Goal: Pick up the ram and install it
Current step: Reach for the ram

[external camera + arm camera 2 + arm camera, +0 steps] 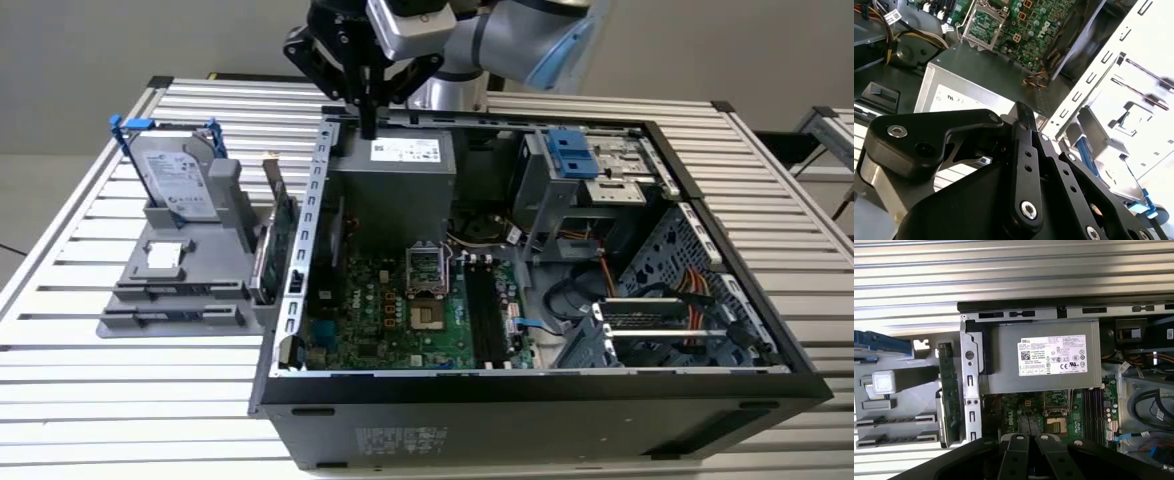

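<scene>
Hard drive [174,175]: silver with blue clips, propped upright at the far end of the grey stand [174,322], on the exterior view's left.
Pale block [162,256]: small, seated mid-stand. Nothing tall rises from the two front slots below it.
Expansion card [271,250]: green, standing on edge between the stand and the case wall [314,200].
Gripper [367,128]: fingers pressed together with nothing visible between them, hanging over the rear corner of the open case, just above the near edge of the power supply [394,170]. Same closed tips in the second wrist view [1021,111].
Motherboard [387,315]: exposed on the case floor, with a bare CPU socket [423,272] at its middle.
Memory slots [487,315]: dark parallel strips just to the exterior view's right of the socket. Cannot tell whether a stick sits in one.
Ram: not between the fingers, and cannot be told apart anywhere else with confidence.
Step in hand: judged a transit or hover pose, empty-handed. Cannot tell from here whether this is before the pickup or after the seating.
Next move calls for: locating the stick first. Any grasp then needs the fingers spread, closing across the thin board's flat faces and keeping it square to a slot.
</scene>
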`<state>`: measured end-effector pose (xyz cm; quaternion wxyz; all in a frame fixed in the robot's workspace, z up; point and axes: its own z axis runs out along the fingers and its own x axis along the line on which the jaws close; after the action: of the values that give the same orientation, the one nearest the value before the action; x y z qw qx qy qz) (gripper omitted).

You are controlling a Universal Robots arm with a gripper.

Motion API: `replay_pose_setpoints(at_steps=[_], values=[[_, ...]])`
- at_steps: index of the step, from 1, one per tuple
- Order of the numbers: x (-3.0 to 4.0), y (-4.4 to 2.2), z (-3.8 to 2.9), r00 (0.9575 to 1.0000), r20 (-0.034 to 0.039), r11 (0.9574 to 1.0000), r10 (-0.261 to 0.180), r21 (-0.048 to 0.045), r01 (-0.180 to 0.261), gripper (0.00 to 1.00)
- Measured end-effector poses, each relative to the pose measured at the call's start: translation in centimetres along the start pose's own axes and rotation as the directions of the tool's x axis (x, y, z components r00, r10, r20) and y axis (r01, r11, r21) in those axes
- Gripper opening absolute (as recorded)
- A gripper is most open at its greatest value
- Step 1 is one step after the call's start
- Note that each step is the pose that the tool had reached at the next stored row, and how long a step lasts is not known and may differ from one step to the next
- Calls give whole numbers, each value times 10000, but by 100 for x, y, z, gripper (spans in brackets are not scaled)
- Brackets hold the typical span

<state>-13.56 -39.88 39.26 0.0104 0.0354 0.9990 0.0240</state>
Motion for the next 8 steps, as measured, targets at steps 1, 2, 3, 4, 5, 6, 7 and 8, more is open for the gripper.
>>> replay_pose_setpoints(at_steps=[1,2,3,4,5,6,7,8], values=[[8,0,0,10000,0,10000,1,0,-1,0],[15,-1,0,10000,0,10000,0,0,0,0],[20,-1,0,10000,0,10000,0,0,0,0],[25,-1,0,10000,0,10000,0,0,0,0],[31,-2,-1,10000,0,10000,0,0,0,0],[36,-2,-1,10000,0,10000,0,0,0,0],[41,-3,-1,10000,0,10000,0,0,0,0],[46,-3,-1,10000,0,10000,0,0,0,0]])
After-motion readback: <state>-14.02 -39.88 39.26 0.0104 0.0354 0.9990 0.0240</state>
